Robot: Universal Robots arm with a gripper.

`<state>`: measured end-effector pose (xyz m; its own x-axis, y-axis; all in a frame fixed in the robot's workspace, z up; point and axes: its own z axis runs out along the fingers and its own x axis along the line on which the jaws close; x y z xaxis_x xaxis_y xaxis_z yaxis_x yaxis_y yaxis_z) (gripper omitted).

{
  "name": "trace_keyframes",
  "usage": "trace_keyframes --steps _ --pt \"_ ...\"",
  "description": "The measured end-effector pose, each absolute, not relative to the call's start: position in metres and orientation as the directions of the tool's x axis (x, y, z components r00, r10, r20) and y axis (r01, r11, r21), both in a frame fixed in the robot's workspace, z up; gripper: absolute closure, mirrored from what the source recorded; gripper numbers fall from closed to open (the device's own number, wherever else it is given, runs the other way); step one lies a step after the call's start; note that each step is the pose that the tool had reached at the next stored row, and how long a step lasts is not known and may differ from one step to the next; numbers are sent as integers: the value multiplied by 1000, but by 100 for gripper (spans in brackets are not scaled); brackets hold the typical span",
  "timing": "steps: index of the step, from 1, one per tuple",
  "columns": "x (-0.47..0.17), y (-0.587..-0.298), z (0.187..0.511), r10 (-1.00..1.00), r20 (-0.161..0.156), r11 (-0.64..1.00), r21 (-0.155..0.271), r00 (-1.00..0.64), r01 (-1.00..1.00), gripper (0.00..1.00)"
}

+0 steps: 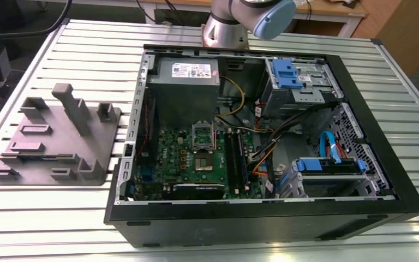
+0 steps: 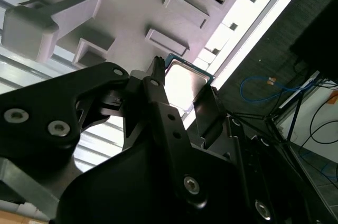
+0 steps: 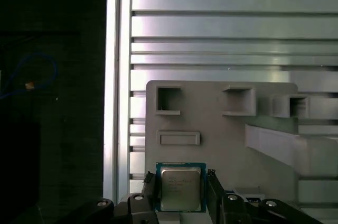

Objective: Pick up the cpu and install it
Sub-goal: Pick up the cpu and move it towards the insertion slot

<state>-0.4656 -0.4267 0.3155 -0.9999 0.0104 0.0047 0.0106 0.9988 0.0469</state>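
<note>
the slatted aluminium table (image 1: 49,54) was the widest thing in the exterior view, its ribbed silver strips running under everything. on it lay an open black computer case (image 1: 268,224), boxy and matt, with a green motherboard (image 1: 184,155) flat on its floor, a grey metal power supply (image 1: 184,73) by the far wall and blue plastic drive brackets (image 1: 286,73) toward the exterior view's right. the arm (image 1: 250,19), a smooth silver tube with a pale blue cap, rose behind the case. to the exterior view's left of the case, apart from it, sat a grey moulded plastic fixture plate (image 1: 57,136) with square pockets and upright blocks. on the board a rectangular metal socket frame (image 1: 203,132) stood tipped up. the first wrist view added the plate's shallow rectangular recesses and the table's rim against dark floor. the second wrist view added the black jointed linkages of the claw (image 2: 184,76), dotted with silver screw heads. in both wrist views the claw's two thin black fingers (image 3: 149,184) were closed in against opposite edges of the cpu (image 3: 180,189), a small flat square with a brushed silvery top and a green rim, held over the fixture plate; whether it touched the plate beneath could not be told.
</note>
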Motion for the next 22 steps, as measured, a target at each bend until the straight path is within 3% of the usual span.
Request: trace_keyframes --steps 22 --pt "-466 -427 329 10 4 999 47 -1000 11 53"
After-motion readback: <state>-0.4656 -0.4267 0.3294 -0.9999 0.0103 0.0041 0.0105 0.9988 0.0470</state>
